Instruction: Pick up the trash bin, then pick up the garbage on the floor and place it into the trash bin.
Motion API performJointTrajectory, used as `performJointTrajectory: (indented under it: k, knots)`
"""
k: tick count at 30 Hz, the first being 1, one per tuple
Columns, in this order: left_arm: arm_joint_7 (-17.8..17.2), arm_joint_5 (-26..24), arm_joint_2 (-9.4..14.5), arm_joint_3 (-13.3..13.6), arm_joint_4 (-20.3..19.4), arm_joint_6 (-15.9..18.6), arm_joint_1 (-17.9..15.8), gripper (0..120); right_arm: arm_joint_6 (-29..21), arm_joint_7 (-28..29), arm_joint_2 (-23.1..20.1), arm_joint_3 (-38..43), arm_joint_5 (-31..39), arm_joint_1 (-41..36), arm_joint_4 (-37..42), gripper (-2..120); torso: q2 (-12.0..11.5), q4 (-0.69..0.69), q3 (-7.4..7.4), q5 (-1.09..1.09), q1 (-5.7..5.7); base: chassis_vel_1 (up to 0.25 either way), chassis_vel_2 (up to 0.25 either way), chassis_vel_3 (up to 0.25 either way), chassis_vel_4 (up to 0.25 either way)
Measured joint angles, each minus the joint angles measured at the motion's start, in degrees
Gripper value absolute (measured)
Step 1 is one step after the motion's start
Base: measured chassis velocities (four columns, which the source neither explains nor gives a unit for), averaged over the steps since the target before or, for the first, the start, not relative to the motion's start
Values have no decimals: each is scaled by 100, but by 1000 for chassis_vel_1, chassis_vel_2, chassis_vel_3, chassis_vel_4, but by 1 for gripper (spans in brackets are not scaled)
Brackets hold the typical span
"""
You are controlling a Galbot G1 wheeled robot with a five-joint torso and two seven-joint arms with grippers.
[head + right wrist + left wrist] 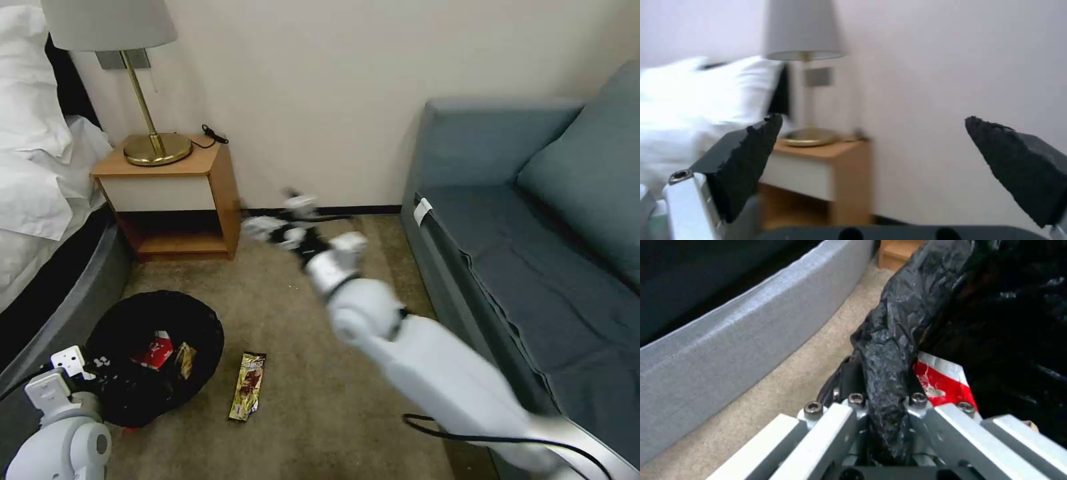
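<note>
The trash bin [212, 328], lined with a crinkled black bag, is at the lower left over the carpet. My left gripper [92, 373] is shut on its near rim; in the left wrist view the fingers clamp the bag-covered rim [889, 350]. Inside the bin lie a red-white packet [155, 351] [942, 383] and a small gold-brown piece [185, 360]. A gold-brown packet of garbage [248, 385] lies flat on the carpet just right of the bin. My right gripper [277, 217] [873, 128] is open and empty, stretched out above the floor towards the wall, well beyond the packet.
A wooden nightstand [173, 193] with a brass lamp [150, 143] stands against the wall at the back left. The bed [40, 173] and its grey base run along the left. A blue-grey sofa [520, 253] borders the right. Open carpet lies between them.
</note>
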Motion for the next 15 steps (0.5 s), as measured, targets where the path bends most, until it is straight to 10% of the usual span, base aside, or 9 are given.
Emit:
performJointTrajectory:
  k: [15]
  knots:
    - [24,-2,-25,17,65,-17,-57,2,244,90,-169,1207,-745,-1773,896,100,0,4,0,-2,0,0,0,0,0]
